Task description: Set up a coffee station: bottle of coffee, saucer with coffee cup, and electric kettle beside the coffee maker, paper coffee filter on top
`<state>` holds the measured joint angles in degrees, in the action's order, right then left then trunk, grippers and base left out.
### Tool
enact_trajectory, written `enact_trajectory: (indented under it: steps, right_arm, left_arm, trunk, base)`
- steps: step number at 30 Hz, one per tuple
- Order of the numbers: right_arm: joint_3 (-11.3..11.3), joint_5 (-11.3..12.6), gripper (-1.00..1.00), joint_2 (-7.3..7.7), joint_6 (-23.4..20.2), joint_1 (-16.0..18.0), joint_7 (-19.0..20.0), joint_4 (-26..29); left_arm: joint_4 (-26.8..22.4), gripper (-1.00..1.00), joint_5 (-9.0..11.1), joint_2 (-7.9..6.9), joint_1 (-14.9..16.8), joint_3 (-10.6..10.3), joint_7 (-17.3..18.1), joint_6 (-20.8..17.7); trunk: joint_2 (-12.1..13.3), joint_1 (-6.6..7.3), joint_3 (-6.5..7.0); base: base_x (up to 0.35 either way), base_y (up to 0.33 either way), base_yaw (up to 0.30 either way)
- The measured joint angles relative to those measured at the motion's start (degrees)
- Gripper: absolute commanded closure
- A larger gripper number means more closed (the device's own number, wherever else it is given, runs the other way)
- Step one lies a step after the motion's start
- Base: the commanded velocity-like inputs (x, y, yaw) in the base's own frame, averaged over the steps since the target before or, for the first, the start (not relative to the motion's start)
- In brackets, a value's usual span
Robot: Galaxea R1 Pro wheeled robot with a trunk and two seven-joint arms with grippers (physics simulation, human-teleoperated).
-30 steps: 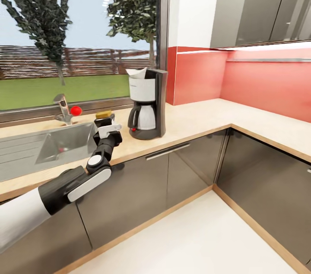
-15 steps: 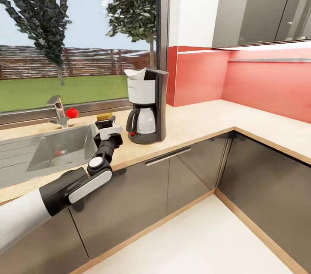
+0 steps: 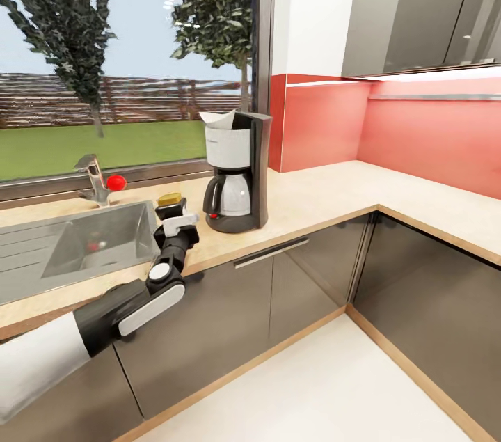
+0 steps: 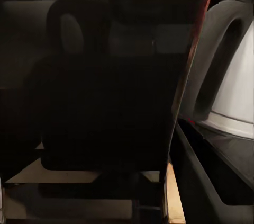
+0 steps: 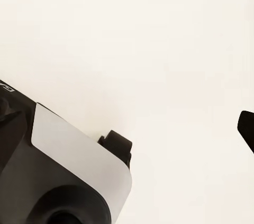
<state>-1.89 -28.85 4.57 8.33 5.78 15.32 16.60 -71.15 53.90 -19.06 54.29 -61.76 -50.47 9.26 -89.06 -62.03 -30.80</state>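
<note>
Standing on the kitchen countertop at about nine o'clock from the coffee maker, the bottle of coffee shows its yellow cap and dark body just above the left gripper, which is pinching the bottle. From the left wrist, the dark bottle sits right in front of the lens, with the pale carafe of the coffee maker close beside it.

A white paper coffee filter sits in the top of the coffee maker, its uneven edge sticking up. The carafe below has a black handle, and a small red switch shows on the base.

Further out at nine o'clock lies a steel sink with a tap and a red ball beside it. At three o'clock the counter runs on past a red backsplash under grey wall cabinets.

From the right wrist, part of the robot's own grey and white body shows over a pale floor; whether the right gripper is spread or pressed together I cannot tell.
</note>
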Motion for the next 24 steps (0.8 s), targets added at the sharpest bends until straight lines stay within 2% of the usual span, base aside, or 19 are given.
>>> enact_trajectory:
  steps: [5, 12, 19, 24]
  right_arm:
    - [0.0, 0.01, -1.0, 0.0, 0.0, 0.0, 0.0, 0.0]
    - [0.0, 0.01, -1.0, 0.0, 0.0, 0.0, 0.0, 0.0]
    - [0.02, 0.01, -1.0, 0.0, 0.0, 0.0, 0.0, -0.01]
    - [0.02, 0.0, -1.0, 0.0, -0.01, 0.0, 0.0, 0.01]
  left_arm:
    - [2.46, 1.0, -0.14, 1.87, 0.0, 0.03, 0.01, 0.02]
    - [2.81, 1.0, -0.18, 2.13, 0.0, 0.03, 0.0, 0.03]
    - [2.82, 1.0, -0.19, 2.14, 0.0, 0.03, 0.01, 0.03]
    - [2.83, 1.0, -0.23, 2.14, -0.01, 0.05, 0.02, 0.03]
  trunk:
    - [0.0, 0.0, 0.0]
    - [0.0, 0.0, 0.0]
    - [0.0, 0.0, 0.0]
    - [0.0, 0.01, 0.01]
  base:
    - [0.0, 0.0, 0.0]
    - [0.0, 0.0, 0.005]
    - [0.0, -0.001, 0.11]
    - [0.061, -0.131, 0.02]
